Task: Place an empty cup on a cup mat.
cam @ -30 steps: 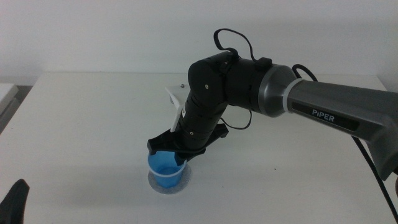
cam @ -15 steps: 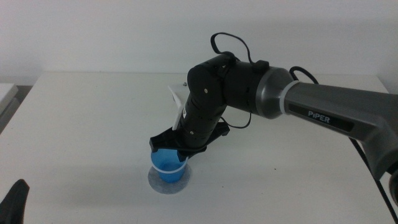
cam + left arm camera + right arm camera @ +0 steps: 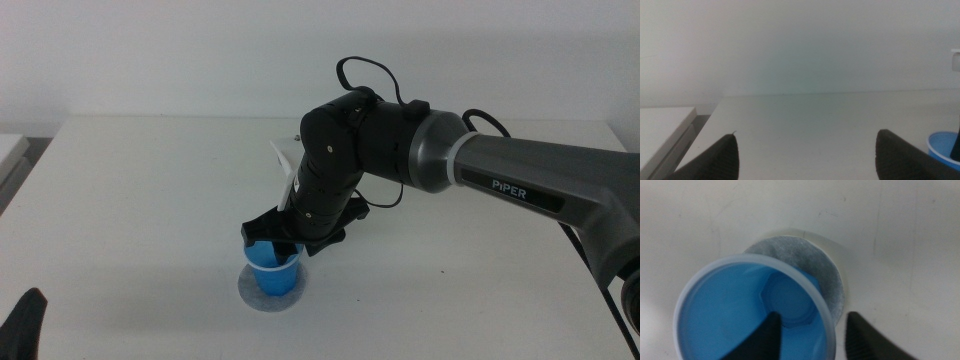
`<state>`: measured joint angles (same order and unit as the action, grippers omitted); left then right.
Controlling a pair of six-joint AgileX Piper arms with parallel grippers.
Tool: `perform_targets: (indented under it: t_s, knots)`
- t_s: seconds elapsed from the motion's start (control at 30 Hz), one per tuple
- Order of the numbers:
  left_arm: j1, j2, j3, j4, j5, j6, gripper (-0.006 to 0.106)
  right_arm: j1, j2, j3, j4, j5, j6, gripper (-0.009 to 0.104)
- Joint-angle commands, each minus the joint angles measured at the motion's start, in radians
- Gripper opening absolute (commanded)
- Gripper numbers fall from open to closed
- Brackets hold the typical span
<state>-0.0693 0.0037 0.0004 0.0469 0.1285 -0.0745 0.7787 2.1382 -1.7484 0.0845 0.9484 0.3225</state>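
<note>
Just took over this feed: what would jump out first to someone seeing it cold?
The bright blue cup stands out, sitting on the grey cup mat near the table's front. The right claw straddles its rim, one jaw inside, one outside. The left claw waits at the near left corner.
</note>
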Motion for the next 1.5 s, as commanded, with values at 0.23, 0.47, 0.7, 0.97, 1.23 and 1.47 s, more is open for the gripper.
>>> perform_targets:
  t_s: [0.23, 0.47, 0.7, 0.97, 1.23, 1.47]
  knots:
    - [-0.001, -0.004, 0.000, -0.002, -0.013, -0.003, 0.094, -0.002, -0.011, -0.045, 0.000, 0.038, -0.035, 0.082]
    - [-0.001, -0.004, 0.000, -0.002, -0.013, -0.003, 0.094, -0.002, -0.114, -0.110, -0.051, 0.097, -0.063, 0.088]
    - [-0.001, -0.004, 0.000, -0.002, -0.013, -0.003, 0.094, -0.063, -0.341, -0.112, -0.153, 0.210, -0.236, 0.088]
    - [-0.001, -0.004, 0.000, -0.002, -0.013, -0.003, 0.094, -0.327, -0.631, -0.004, -0.095, 0.236, -0.282, 0.088]
    - [-0.001, -0.004, 0.000, -0.002, -0.013, -0.003, 0.094, -0.575, -1.049, 0.469, -0.084, -0.024, -0.292, 0.088]
    - [-0.001, -0.004, 0.000, -0.002, -0.013, -0.003, 0.094, -0.601, -1.398, 0.768, -0.138, -0.134, -0.262, 0.087]
